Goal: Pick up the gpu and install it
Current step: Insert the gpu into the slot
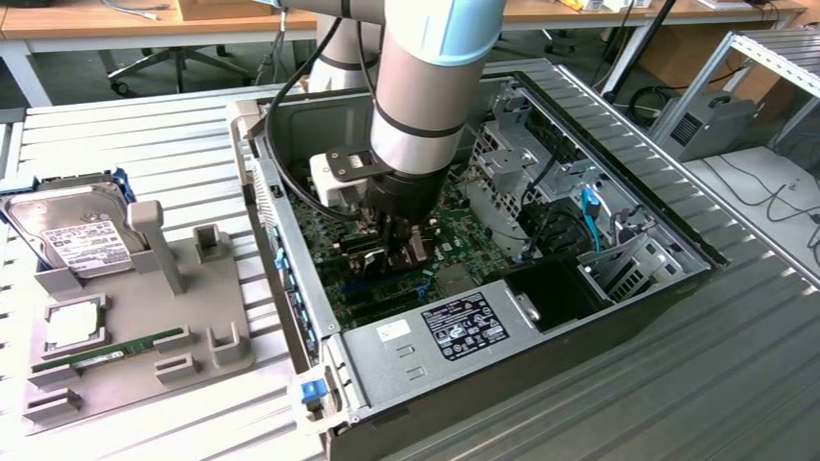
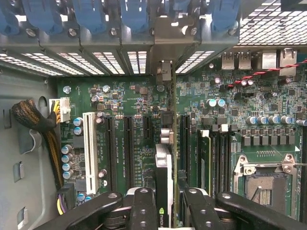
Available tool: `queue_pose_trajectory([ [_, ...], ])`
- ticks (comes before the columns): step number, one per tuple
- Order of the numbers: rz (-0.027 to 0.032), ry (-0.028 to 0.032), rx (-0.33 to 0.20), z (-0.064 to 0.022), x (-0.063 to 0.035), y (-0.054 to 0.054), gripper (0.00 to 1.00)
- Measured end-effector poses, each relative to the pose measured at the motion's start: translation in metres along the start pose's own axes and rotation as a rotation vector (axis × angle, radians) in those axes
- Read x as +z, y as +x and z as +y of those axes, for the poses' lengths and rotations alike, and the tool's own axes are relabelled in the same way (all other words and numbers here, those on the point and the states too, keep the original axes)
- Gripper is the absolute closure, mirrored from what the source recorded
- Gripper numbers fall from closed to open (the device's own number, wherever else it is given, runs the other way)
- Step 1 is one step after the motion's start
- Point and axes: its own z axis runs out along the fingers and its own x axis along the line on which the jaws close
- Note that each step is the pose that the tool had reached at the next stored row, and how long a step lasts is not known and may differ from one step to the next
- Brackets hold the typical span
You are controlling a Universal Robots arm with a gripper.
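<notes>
My gripper [image 1: 395, 252] is down inside the open computer case [image 1: 640, 288], just above the green motherboard [image 1: 448, 240]. In the wrist view its black fingers [image 2: 144, 208] are shut on the gpu [image 2: 164, 167], which I see edge-on as a thin dark card with a pale face. The card runs away from the gripper [image 2: 170, 203] along the black expansion slots [image 2: 128, 143]. Its pale metal bracket end [image 2: 165, 72] reaches the case's rear wall by the blue slot clips. Whether the card's edge sits in a slot is hidden.
A grey holder tray [image 1: 192, 288] lies at the exterior view's left with a silver hard drive [image 1: 77, 235], a square chip [image 1: 73, 322] and a green RAM stick [image 1: 109, 353]. Inside the case are a power supply [image 1: 462, 327], drive cage [image 1: 525, 163], cables and the CPU socket [image 2: 264, 184].
</notes>
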Motion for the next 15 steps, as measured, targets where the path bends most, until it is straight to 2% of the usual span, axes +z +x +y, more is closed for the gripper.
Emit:
queue_pose_trajectory([
  [13,0.0005,0.0001,0.003,0.0,0.0,-0.0012,0.73],
  [15,0.0026,0.0002,0.003,0.0,0.0001,-0.0025,0.73],
])
